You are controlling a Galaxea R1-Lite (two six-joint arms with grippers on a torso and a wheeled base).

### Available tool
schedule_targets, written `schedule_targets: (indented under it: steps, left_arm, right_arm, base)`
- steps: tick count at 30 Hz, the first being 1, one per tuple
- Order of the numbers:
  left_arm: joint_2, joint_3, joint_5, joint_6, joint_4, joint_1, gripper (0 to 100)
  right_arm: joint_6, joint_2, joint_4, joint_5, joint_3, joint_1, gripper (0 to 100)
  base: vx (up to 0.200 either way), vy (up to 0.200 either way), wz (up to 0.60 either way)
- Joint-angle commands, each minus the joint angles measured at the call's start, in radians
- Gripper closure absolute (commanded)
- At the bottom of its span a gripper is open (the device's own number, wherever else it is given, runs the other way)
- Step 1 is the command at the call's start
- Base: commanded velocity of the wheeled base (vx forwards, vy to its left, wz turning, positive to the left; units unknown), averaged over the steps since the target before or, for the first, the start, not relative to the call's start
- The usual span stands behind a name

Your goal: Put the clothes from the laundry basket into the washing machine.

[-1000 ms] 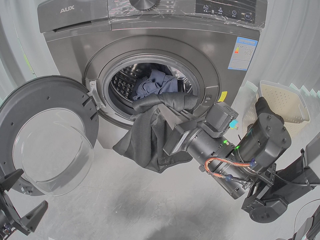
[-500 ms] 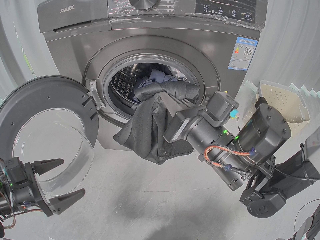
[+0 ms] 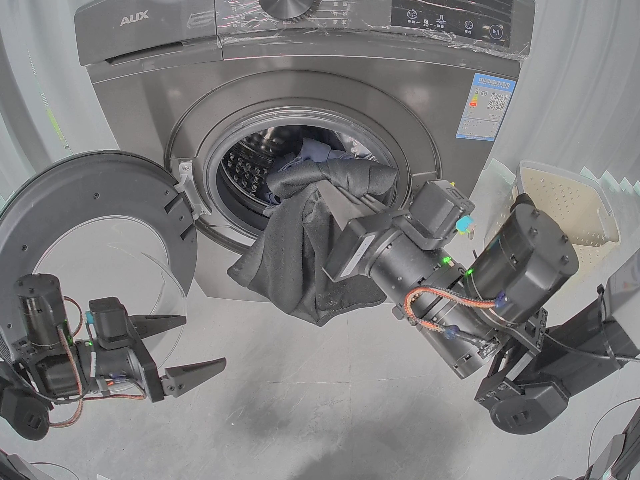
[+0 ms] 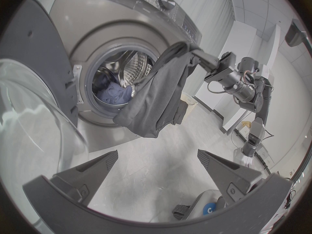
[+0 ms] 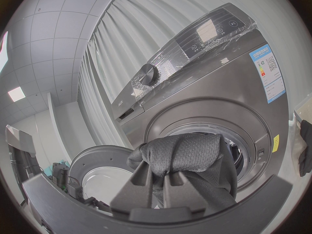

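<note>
One washing machine (image 3: 160,108) fills the head view, its round door (image 3: 87,188) swung open at nine o'clock of the drum mouth. At three o'clock stands the laundry basket (image 3: 580,215), with a dark cloth (image 5: 305,150) over its rim. A dark grey garment (image 3: 293,261) hangs before the mouth's lower half, the right gripper (image 3: 331,195) with its fingers clamped on the top fold. At seven o'clock the left gripper (image 3: 203,341) hangs above the floor, fingers spread apart. Blue clothes (image 3: 313,149) lie inside the drum.
</note>
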State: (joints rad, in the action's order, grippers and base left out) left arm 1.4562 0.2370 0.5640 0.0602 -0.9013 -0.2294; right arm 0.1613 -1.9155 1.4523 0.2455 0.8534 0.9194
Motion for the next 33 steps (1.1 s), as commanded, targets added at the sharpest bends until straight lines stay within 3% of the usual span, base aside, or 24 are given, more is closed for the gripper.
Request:
schedule_targets:
  steps: [1,6,8,13,18,19,20,23,33]
  left_arm:
    - [0.197,0.034,0.005,-0.01,-0.065,-0.022,0]
    - [0.277,0.068,0.023,-0.013,-0.097,-0.027,0]
    - [0.325,0.087,0.046,-0.031,-0.137,-0.028,0]
    - [0.428,0.133,0.046,-0.066,-0.228,-0.03,0]
    - [0.521,0.145,0.042,-0.126,-0.38,-0.03,0]
    - [0.521,0.145,0.042,-0.126,-0.38,-0.03,0]
    - [0.559,0.159,0.039,-0.152,-0.432,-0.036,0]
    - [0.602,0.185,0.036,-0.181,-0.475,-0.045,0]
    - [0.682,0.262,0.033,-0.189,-0.495,-0.053,0]
  right_arm:
    - [0.0,-0.007,0.002,0.0,0.004,0.009,100]
    - [0.0,-0.008,0.0,0.0,0.003,0.012,100]
    - [0.0,-0.011,0.002,0.0,0.003,0.015,100]
    - [0.0,-0.017,0.003,0.0,0.003,0.016,100]
    - [0.0,-0.019,0.002,0.0,0.003,0.019,100]
    - [0.0,-0.019,0.002,0.0,0.003,0.019,100]
    - [0.0,-0.019,0.003,0.0,0.003,0.019,100]
    - [0.0,-0.019,0.003,0.0,0.001,0.026,100]
    - [0.0,-0.017,0.005,0.0,0.003,0.033,100]
  base:
    - [0.0,0.0,0.0]
    - [0.0,0.0,0.0]
    - [0.0,0.0,0.0]
    - [0.0,0.0,0.0]
    - [0.0,0.0,0.0]
    - [0.0,0.0,0.0]
    - [0.0,0.0,0.0]
    - [0.0,0.0,0.0]
    - [0.0,0.0,0.0]
